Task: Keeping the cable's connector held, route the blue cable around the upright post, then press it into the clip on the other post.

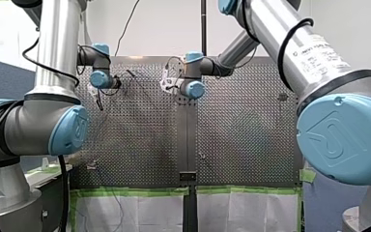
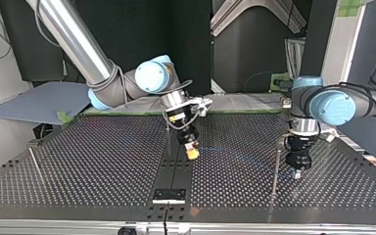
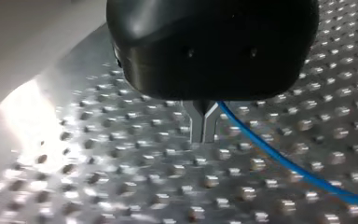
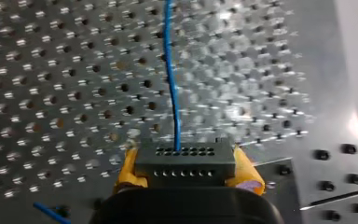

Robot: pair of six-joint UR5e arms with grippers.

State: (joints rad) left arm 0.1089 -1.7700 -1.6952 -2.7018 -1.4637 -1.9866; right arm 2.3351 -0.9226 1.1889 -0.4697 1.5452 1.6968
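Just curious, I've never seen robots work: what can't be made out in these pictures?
1. Clip: too small to find on either thin post in the top view.
2. Left wrist view: the black housing hides where the blue cable begins, so whether my left jaws pinch it is unclear.
3. Front view: the cable and connector are too small to see.

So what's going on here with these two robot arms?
My right gripper, with yellow pads, holds the dark connector at one end of the blue cable. My left gripper has its metal fingers closed and appears to pinch the cable farther along, low over the perforated table. In the top view the cable stretches between the two, with the left gripper beside a thin upright post. Whether the cable already bends around that post is hard to tell.
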